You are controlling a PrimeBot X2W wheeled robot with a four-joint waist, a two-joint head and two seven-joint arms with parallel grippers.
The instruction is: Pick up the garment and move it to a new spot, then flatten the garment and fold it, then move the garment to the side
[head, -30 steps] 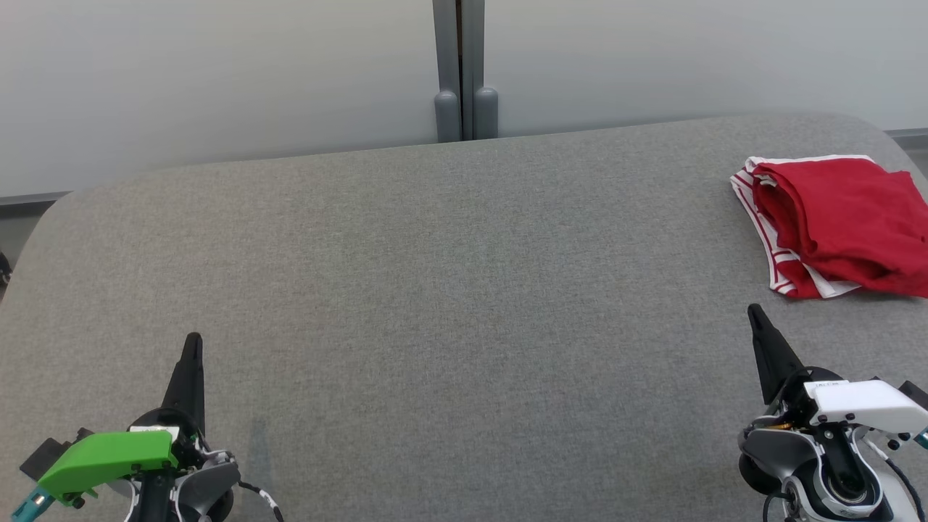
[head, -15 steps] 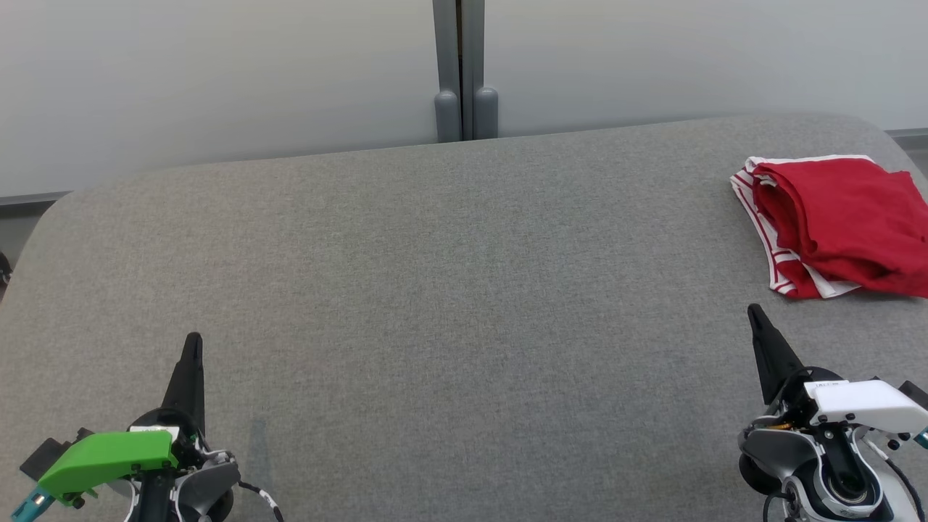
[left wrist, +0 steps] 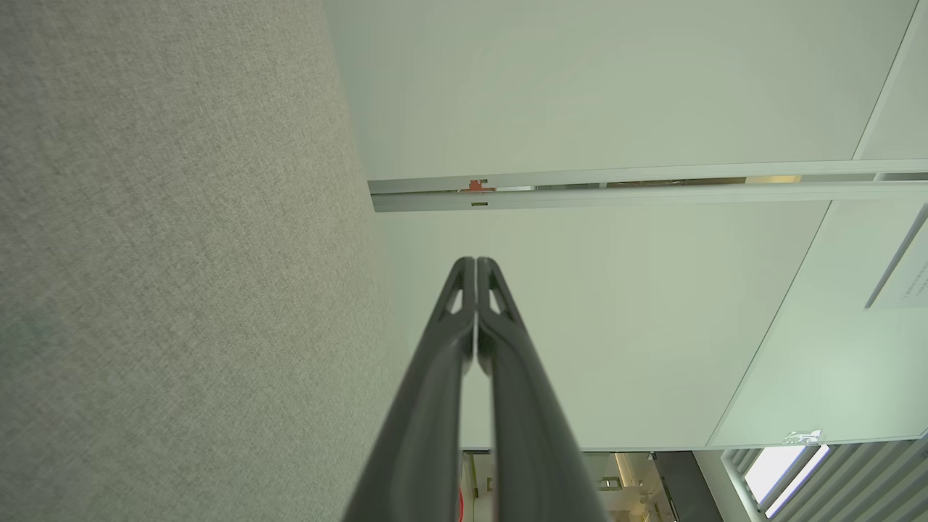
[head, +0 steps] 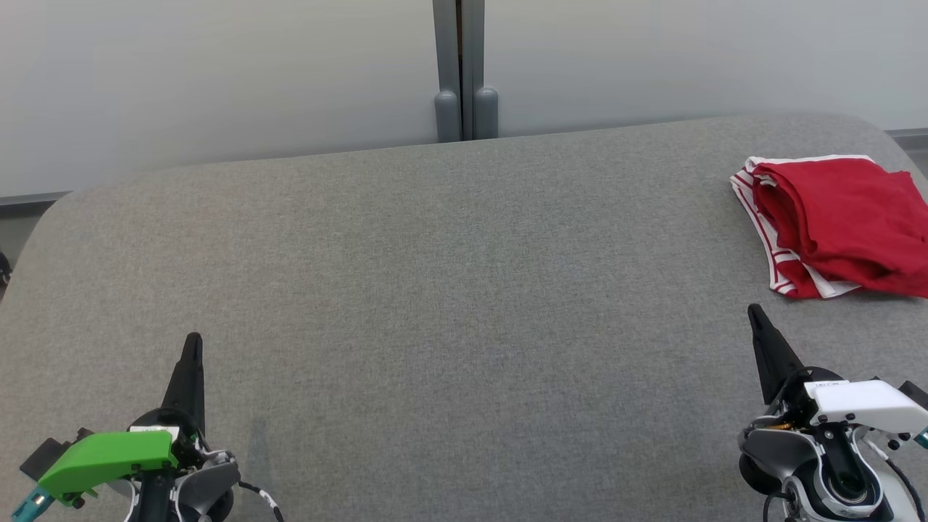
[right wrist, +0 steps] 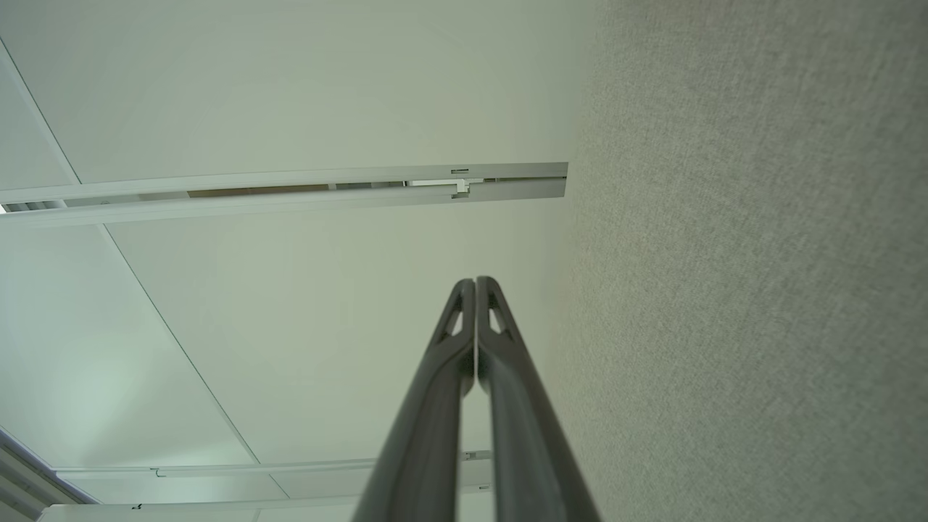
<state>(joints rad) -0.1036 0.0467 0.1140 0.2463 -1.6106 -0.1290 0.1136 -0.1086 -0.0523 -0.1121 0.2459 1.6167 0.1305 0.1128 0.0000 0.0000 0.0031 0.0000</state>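
Note:
The garment (head: 834,225) is red with a red-and-white striped band, lying folded at the far right of the grey table (head: 449,290). My left gripper (head: 193,341) rests at the lower left, fingertips together, holding nothing. My right gripper (head: 754,310) sits at the lower right, a short way in front of the garment and apart from it, also shut and empty. In the left wrist view the left gripper (left wrist: 475,261) shows its two dark fingers pressed together, and the right gripper (right wrist: 475,280) looks the same in the right wrist view.
A pale wall with a grey vertical post (head: 464,72) stands just behind the table's far edge. The table's corners are rounded; the garment lies close to the right edge.

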